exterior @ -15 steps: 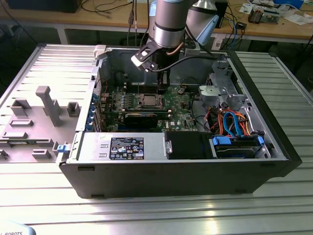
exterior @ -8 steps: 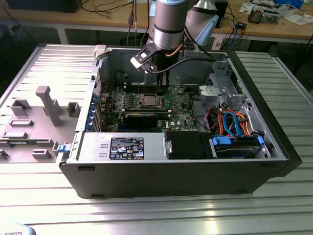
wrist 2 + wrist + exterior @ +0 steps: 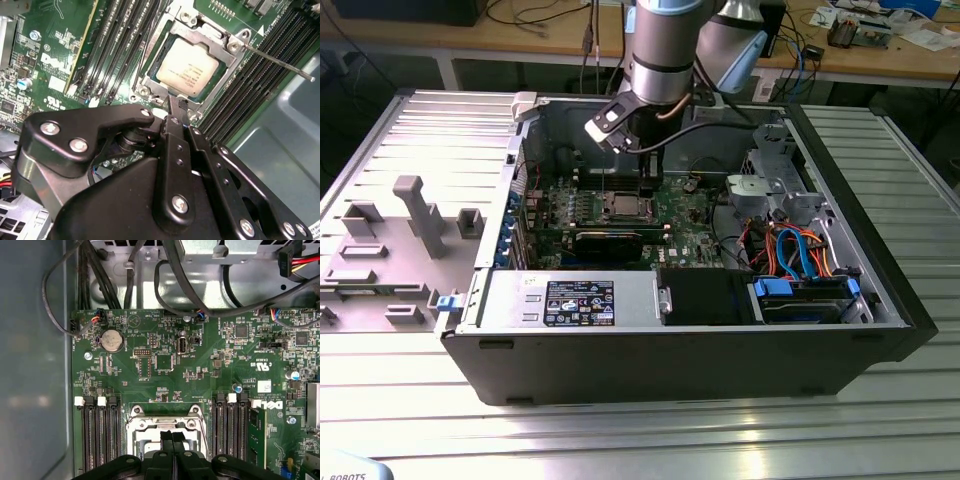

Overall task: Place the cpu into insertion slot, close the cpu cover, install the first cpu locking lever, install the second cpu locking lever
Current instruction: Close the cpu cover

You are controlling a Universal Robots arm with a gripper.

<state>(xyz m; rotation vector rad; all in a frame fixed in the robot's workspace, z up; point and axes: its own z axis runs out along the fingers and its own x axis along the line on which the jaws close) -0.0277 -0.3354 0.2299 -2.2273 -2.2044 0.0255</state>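
Note:
In the second wrist view the cpu [image 3: 187, 67] lies flat in the insertion slot [image 3: 145, 89] on the green board, silver top up. The cpu cover [image 3: 200, 36] rests down around it as a silver frame. One thin locking lever [image 3: 280, 65] sticks out free over the black memory slots. My gripper [image 3: 176, 104] is shut, its tips together right at the socket's near edge, with nothing visible between them. In the first wrist view the gripper [image 3: 172, 435] hangs over the socket [image 3: 137, 432]. The exterior view shows the gripper [image 3: 644, 190] just above the socket [image 3: 623, 205] inside the open computer case.
Black memory slots [image 3: 97, 435] flank the socket on both sides. A long black expansion card [image 3: 610, 240] lies in front of it. The drive cage with blue and orange cables [image 3: 800, 255] sits at the exterior view's right. A grey fixture tray [image 3: 390, 250] is outside the case.

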